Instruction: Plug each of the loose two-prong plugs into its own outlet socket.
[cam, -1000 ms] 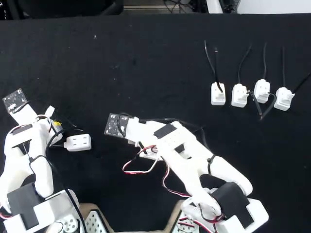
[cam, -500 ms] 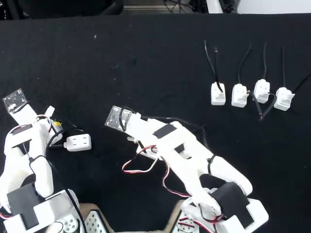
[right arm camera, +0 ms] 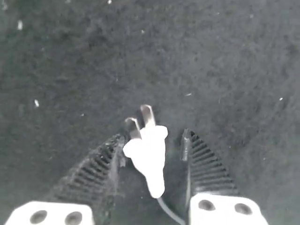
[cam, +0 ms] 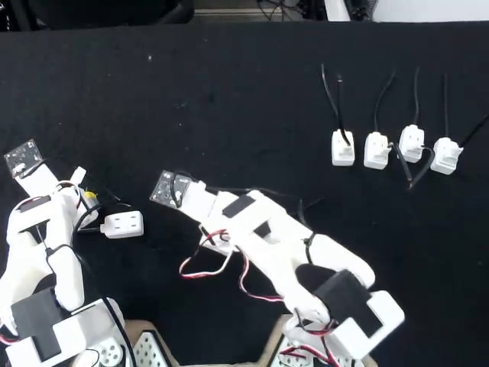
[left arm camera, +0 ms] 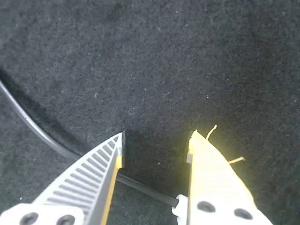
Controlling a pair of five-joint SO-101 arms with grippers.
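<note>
White plug (right arm camera: 147, 151) lies between jaws of released right gripper (right arm camera: 153, 136), ungrasped; left gripper (left arm camera: 158, 134) released over black cable (left arm camera: 28, 124).

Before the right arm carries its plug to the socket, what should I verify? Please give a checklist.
1. Plug inside right end effector: ok.
2. Firm hold on plug: cannot tell.
3. Prongs point away from the wrist: ok.
4. Socket clamped steady: not ok; left end effector is open, astride the black cord.
5. Prongs lined up with socket slots: cannot tell.
</note>
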